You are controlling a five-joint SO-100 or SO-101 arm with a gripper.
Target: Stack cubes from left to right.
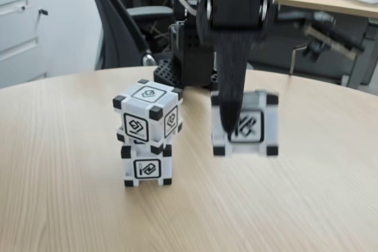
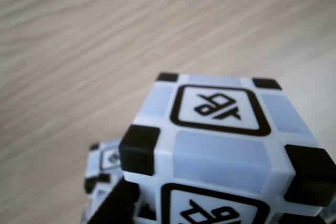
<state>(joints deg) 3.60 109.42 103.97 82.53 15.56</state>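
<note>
While the third cube (image 1: 247,124) hangs blurred in the air right of the two-cube stack (image 1: 146,134) in the fixed view, the hand (image 1: 229,123) is closed around it, one dark finger (image 1: 230,87) down its front face. Stack sits mid-bench (image 1: 71,205), toward the far edge, near the arm base (image 1: 189,57); its top cube (image 1: 147,113) is twisted and offset on the bottom cube (image 1: 147,168). Held cube sits about level with the top cube, not yet above it.

Wrist view: held cube (image 2: 220,145) close up, stack (image 2: 107,169) small at lower left, bare bench (image 2: 105,35) beyond.

Risk, as I judge it: moving across without lifting higher would clip the skewed top cube and topple the stack; an off-centre drop would slide off
</note>
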